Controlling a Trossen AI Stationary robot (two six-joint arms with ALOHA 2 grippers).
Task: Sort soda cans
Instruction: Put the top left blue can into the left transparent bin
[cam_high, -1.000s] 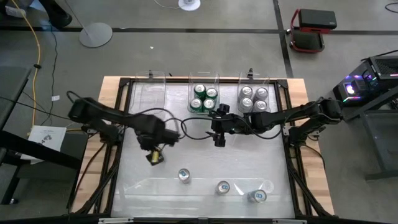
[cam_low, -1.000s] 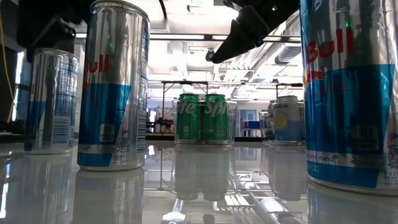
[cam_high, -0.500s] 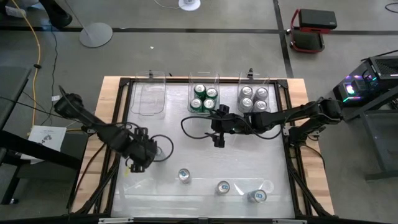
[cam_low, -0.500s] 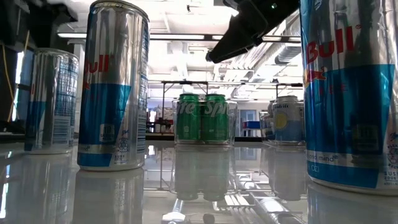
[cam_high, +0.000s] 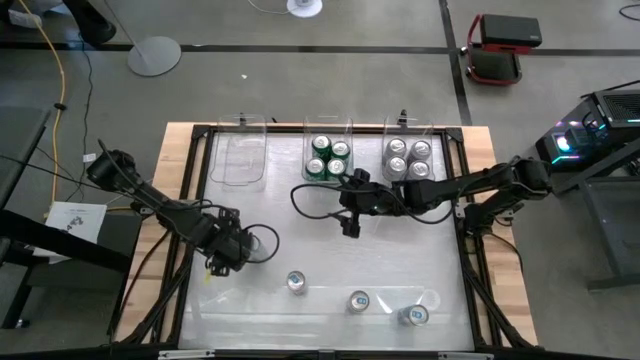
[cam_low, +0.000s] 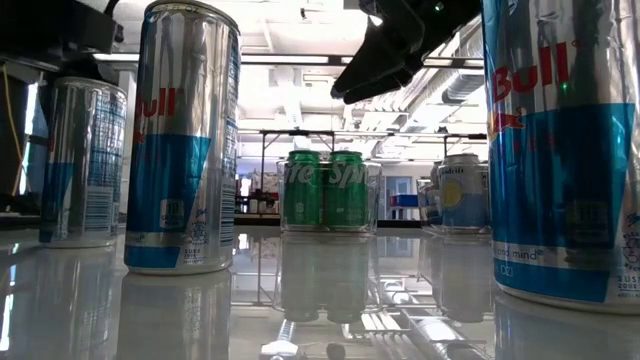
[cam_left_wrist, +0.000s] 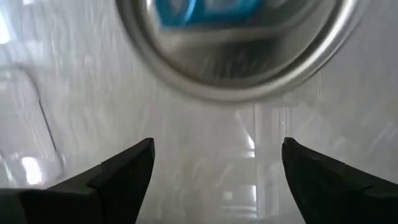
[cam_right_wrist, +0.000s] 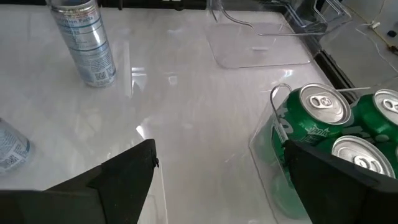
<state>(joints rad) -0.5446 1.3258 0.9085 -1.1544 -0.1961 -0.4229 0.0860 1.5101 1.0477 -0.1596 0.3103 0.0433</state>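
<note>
The left gripper (cam_high: 232, 252) has been lowered, now spread, beside a can (cam_high: 296, 283); the empty bin (cam_high: 240, 158) awaits it.

Grey concrete floor (cam_high: 330, 85) is stretching all around the table, with dark seams running across it. A round grey stand base (cam_high: 153, 55) is sitting off to the upper left, a yellow cable (cam_high: 62, 70) is snaking past it, and a red and black case (cam_high: 502, 45) is parked upper right. Ceiling strip lights (cam_low: 285, 60) are glowing in the level view.
</note>
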